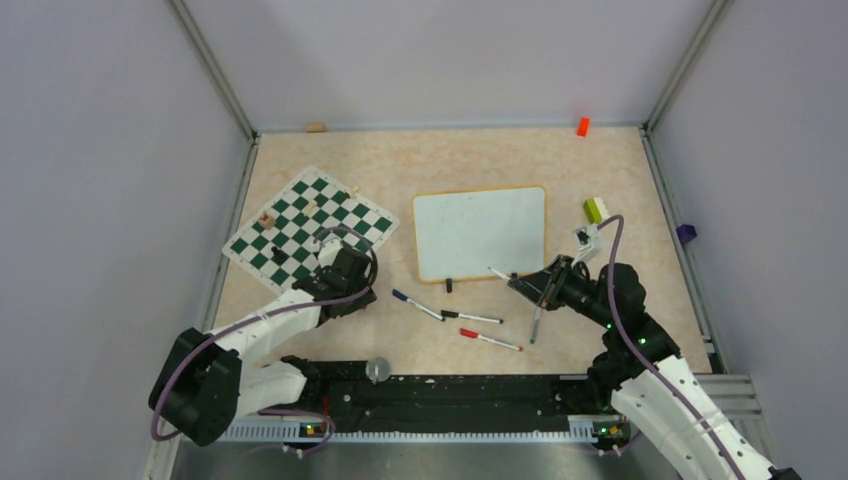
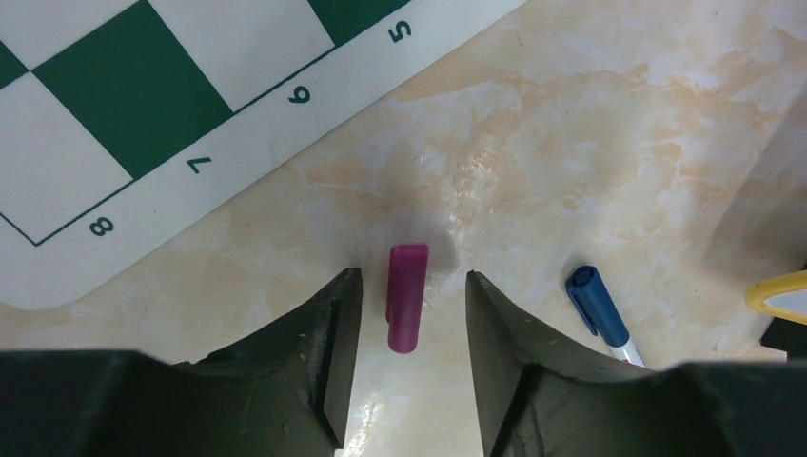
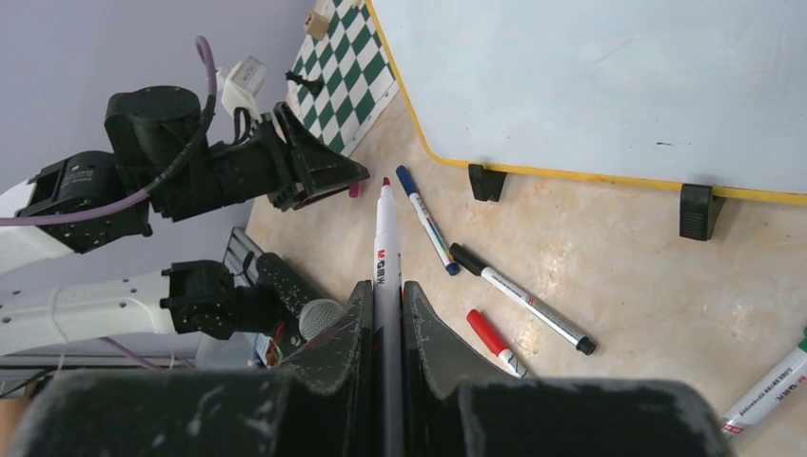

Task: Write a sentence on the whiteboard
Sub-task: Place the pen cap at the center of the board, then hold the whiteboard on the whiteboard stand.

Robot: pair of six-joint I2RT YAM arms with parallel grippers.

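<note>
While right end effector (image 3: 385,290) clamps marker (image 3: 384,228), whiteboard (image 1: 480,232) lies just ahead; left end effector (image 2: 411,274) spread.

The whiteboard (image 1: 480,232) is white inside a yellow-orange frame with black clips (image 1: 449,285), the chess mat (image 1: 310,228) is green-and-white checked, the cap (image 2: 407,297) magenta, the uncapped marker (image 3: 384,248) white-bodied, and the table (image 1: 600,170) marbled beige.

The table (image 2: 590,124) has a marble-patterned top, smooth with a soft sheen. The chessboard mat (image 2: 143,86) looks matt and thin (paper or vinyl, hard to tell). The whiteboard (image 3: 590,76) is smooth and faintly glossy inside a yellow-orange, plastic-looking frame. The purple cap (image 2: 406,314) is matt plastic, and the white marker (image 3: 385,238) has a glossy barrel. The left gripper (image 2: 411,274) has fingers (image 2: 328,371) of scuffed, matt black plastic.
</note>
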